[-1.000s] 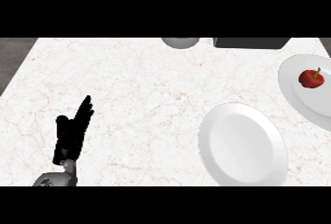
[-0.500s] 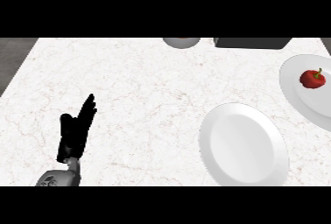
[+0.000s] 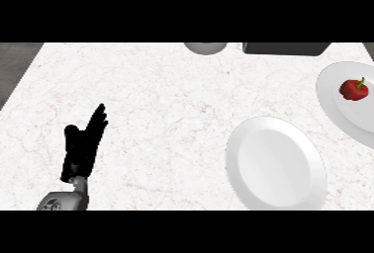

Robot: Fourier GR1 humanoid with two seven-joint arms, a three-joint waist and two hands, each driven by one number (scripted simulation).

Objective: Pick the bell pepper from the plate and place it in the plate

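A red bell pepper (image 3: 354,89) with a green stem lies on a white plate (image 3: 336,104) at the right edge of the counter. A second white plate (image 3: 274,165), with nothing on it, sits nearer, right of centre. My left hand (image 3: 82,146) shows at the lower left, open with its fingers straight and pointing up, far from both plates. My right hand does not show.
The counter top is white marble. At its far edge sit a grey round object (image 3: 205,47) and a dark flat object (image 3: 285,48), both cut off by the view. A dark floor strip (image 3: 15,64) runs along the counter's left side.
My left hand has barely moved; the pepper and both plates have not moved.
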